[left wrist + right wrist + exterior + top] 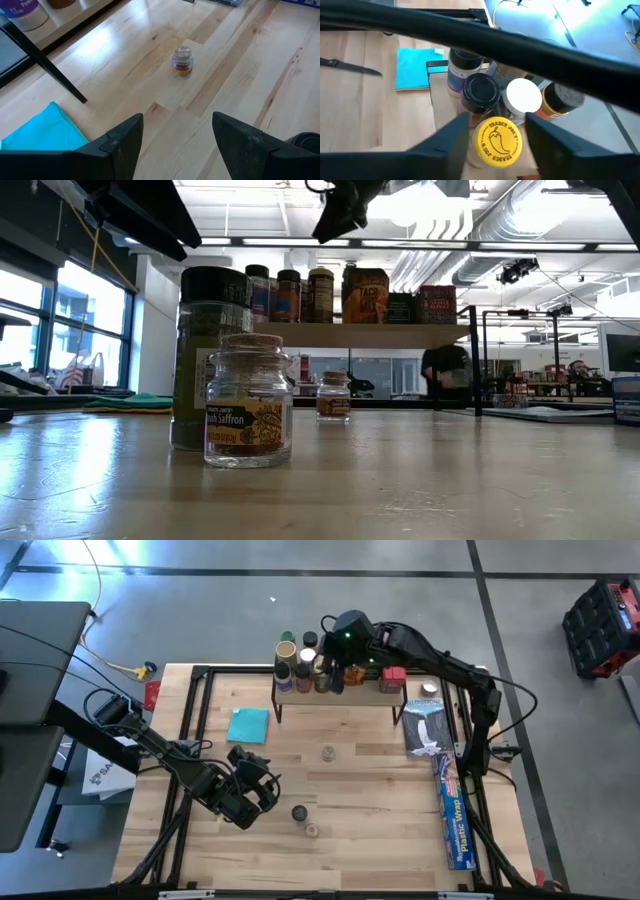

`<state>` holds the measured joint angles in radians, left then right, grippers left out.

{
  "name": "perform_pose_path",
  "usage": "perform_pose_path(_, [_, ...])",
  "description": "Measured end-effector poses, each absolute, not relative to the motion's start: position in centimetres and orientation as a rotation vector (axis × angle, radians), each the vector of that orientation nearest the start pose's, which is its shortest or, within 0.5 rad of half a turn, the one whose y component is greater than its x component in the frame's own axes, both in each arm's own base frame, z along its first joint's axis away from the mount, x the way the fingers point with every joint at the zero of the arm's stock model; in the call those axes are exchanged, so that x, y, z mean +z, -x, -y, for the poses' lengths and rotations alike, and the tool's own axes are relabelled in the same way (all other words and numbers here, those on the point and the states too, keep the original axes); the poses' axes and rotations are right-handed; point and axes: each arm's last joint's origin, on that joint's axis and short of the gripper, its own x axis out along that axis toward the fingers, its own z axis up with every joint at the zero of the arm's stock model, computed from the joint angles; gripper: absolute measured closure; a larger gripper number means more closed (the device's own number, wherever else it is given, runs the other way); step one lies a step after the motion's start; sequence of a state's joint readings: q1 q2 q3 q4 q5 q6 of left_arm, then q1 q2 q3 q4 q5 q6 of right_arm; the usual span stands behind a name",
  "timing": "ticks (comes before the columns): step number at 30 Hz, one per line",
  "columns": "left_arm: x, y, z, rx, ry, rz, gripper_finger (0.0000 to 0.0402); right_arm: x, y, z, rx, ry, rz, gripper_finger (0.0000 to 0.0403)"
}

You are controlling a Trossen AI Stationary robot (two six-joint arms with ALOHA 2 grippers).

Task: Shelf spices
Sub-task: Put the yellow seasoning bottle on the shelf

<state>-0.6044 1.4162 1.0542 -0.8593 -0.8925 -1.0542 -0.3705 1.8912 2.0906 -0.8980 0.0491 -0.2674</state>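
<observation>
The shelf (350, 700) stands at the table's far middle with several spice jars (303, 665) and a red box (392, 680) on its wooden top. My right gripper (495, 136) hovers over the shelf's left half, open, its fingers on either side of a yellow-lidded jar (499, 140) that stands among black- and white-lidded ones. My left gripper (177, 145) waits open above the table's near left, touching nothing. Three spice jars stand on the tabletop: a small one (182, 62) at the middle, a black-lidded one (299, 812) and a saffron jar (248, 415) nearer the front. My right gripper's fingers (452, 137) stand close on both sides of the yellow lid (485, 150), coming from above and slanting down. Blur keeps me from telling whether they touch it. The jar stands upright on the shelf.
A teal cloth (248, 725) lies to the left of the shelf's left leg. A long blue plastic-wrap box (455, 815) lies along the right edge, with a flat packet (428, 730) and a small round tin (430, 690) behind it. Bare wood lies between the shelf and the loose jars.
</observation>
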Motion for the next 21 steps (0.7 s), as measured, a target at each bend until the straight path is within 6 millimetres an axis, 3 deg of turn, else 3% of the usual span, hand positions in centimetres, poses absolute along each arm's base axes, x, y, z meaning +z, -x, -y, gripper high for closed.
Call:
perform_pose_path(5, [25.3,-22.7,12.9,0.642,0.140,-0.628,0.0167,39.9,-37.3,15.5,-0.247,0.070,-0.733,0.0364])
perform_pose_path(7, [25.4,-22.8,12.9,0.637,0.141,-0.623,0.0167,39.4,-37.5,15.9,-0.198,0.043,-0.743,0.0392])
perform_pose_path(16, [25.5,-23.0,13.0,0.623,0.136,-0.611,0.0167,36.8,-38.5,17.2,-0.202,0.011,-0.829,0.0400])
perform_pose_path(21, [25.5,-23.0,13.0,0.623,0.135,-0.611,0.0167,36.7,-38.3,17.6,-0.212,0.006,-0.833,0.0402])
